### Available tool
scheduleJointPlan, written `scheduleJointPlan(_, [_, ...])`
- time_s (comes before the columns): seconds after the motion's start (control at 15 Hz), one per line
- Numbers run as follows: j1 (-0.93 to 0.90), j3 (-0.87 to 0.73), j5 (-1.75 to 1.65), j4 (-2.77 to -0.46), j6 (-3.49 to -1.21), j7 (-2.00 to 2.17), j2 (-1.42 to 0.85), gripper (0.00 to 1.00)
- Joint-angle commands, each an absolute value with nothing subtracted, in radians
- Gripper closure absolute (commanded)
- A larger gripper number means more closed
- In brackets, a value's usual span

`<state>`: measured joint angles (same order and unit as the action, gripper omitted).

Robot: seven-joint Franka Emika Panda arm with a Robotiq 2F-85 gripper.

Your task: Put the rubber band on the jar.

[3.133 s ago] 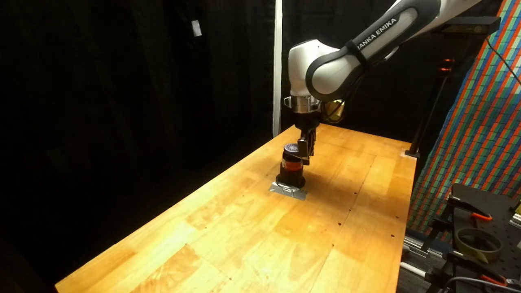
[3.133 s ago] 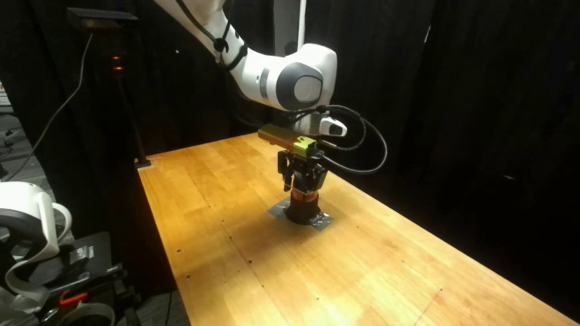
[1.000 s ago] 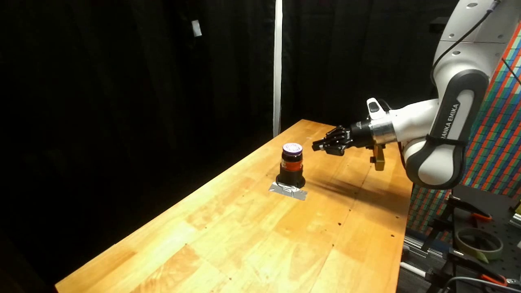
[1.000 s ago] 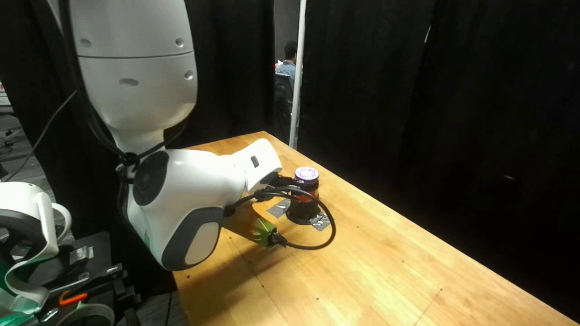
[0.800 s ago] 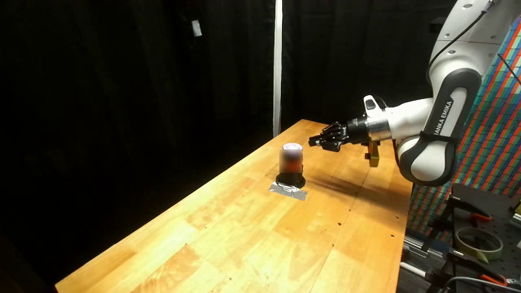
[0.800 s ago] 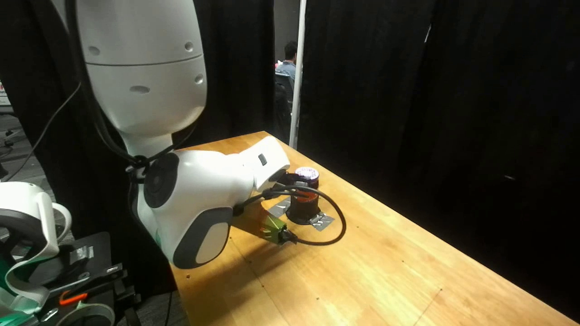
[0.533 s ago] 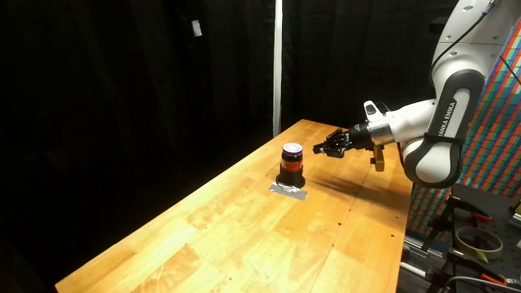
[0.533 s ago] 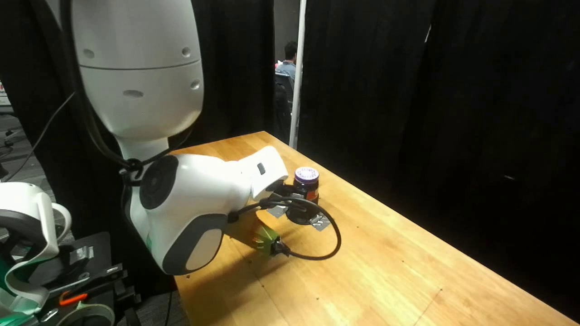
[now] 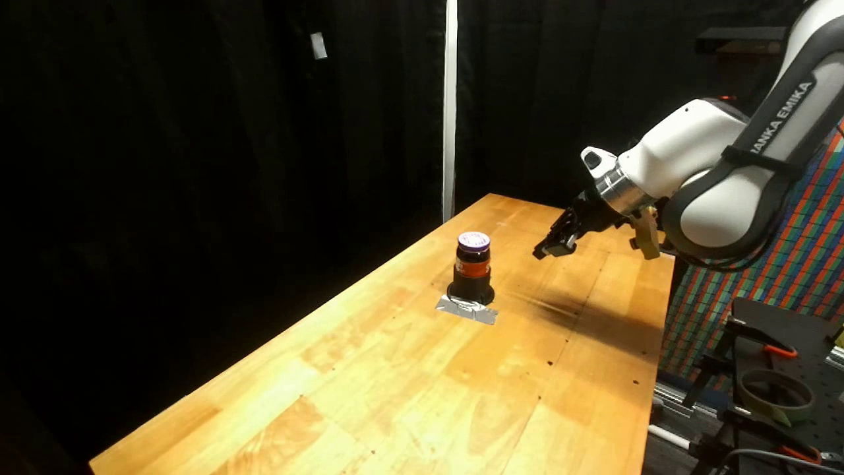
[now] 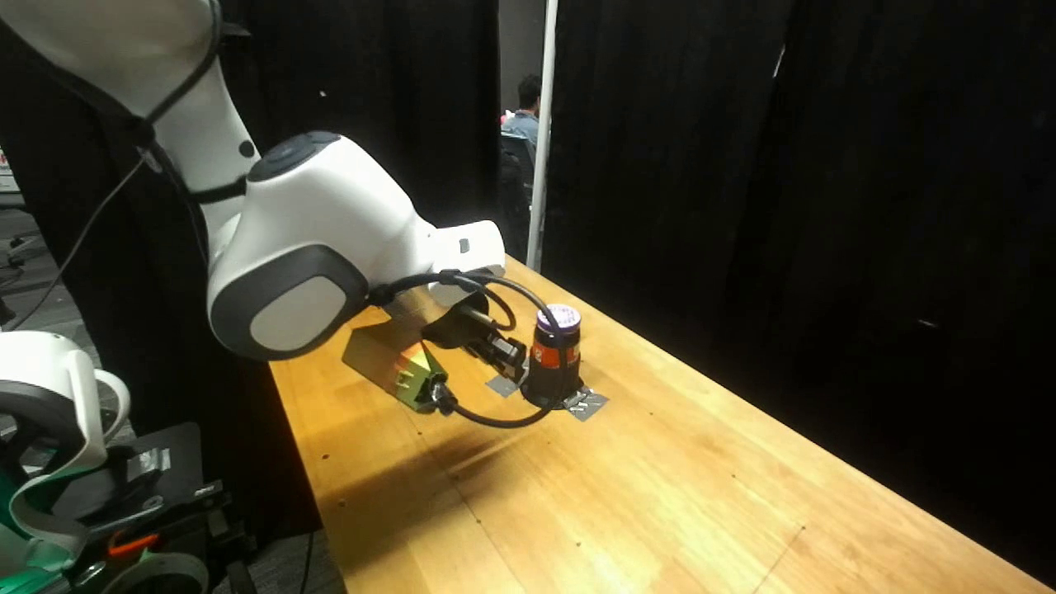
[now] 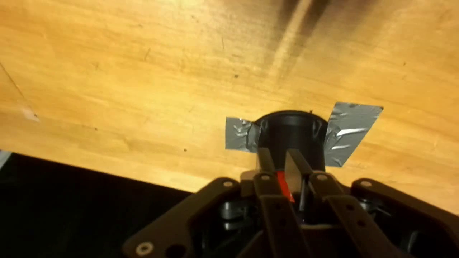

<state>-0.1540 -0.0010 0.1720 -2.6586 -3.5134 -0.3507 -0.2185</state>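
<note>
The jar (image 9: 473, 268) stands upright in a black flared base (image 11: 292, 130), with an orange-red band and a purple-white lid. Both exterior views show it; in the wrist view only an orange strip of the jar (image 11: 284, 186) shows between my fingers. My gripper (image 9: 552, 251) hangs tilted down above the table, right of the jar and apart from it. Its fingers (image 11: 300, 161) are drawn together to a narrow slit, slightly open with nothing seen held. I cannot make out the rubber band anywhere; it is hidden or out of view.
Silver tape (image 9: 467, 313) fixes the base to the wooden table (image 9: 422, 369). A black cable (image 10: 495, 423) loops from the yellow-green wrist camera (image 10: 396, 363) across the jar in an exterior view. A black curtain hangs behind the table; a dark bench (image 9: 758, 316) stands beside it.
About three seconds ago my gripper stood over the jar with its jaws wide apart. Since then it has moved off, lain level near the jar, then tilted downward and drawn further away.
</note>
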Motion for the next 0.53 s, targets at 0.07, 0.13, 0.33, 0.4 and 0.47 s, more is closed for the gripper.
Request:
scheduleJointPlan(0.07, [-0.384, -0.268, 0.419, -2.661, -3.140, -0.597, -0.075, 0.81])
scheduleJointPlan(0.13, [-0.384, -0.337, 0.323, -2.632, -3.067, -0.565, -0.087, 0.80])
scheduleJointPlan(0.33, [-0.476, -0.529, 0.005, -2.537, -2.836, -0.361, -0.063, 0.68])
scheduleJointPlan(0.4, [-0.495, -0.570, -0.089, -2.495, -2.756, -0.269, -0.052, 0.47])
scheduleJointPlan(0.47, [-0.489, -0.574, -0.181, -2.471, -2.673, -0.195, -0.005, 0.44])
